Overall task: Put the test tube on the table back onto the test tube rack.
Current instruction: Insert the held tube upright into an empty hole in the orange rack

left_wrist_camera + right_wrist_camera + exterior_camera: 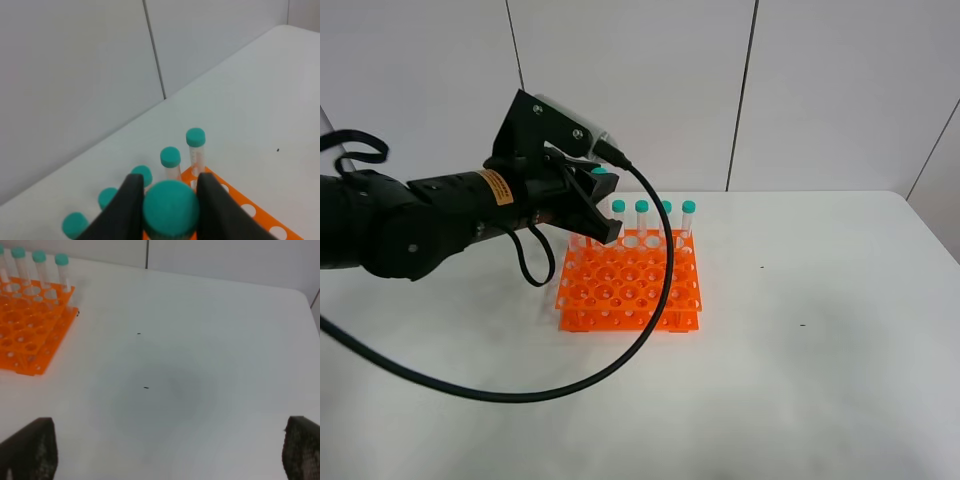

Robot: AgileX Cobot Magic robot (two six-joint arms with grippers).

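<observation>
My left gripper point(603, 228) is shut on the teal cap of a test tube point(171, 207), its black fingers point(125, 210) on either side of the cap. It hangs over the back left part of the orange test tube rack point(630, 285) on the white table point(820, 350). The held cap point(599, 171) shows higher than the caps of the racked tubes point(642, 207); the tube's body is hidden by the gripper. Several teal-capped tubes point(170, 156) stand in the rack's back row. My right gripper point(170, 445) is open and empty over bare table, right of the rack point(30, 335).
A black cable point(620, 370) loops from the left arm down over the table in front of the rack. White wall panels point(820, 90) stand behind the table. Small dark specks point(145, 387) mark the tabletop right of the rack.
</observation>
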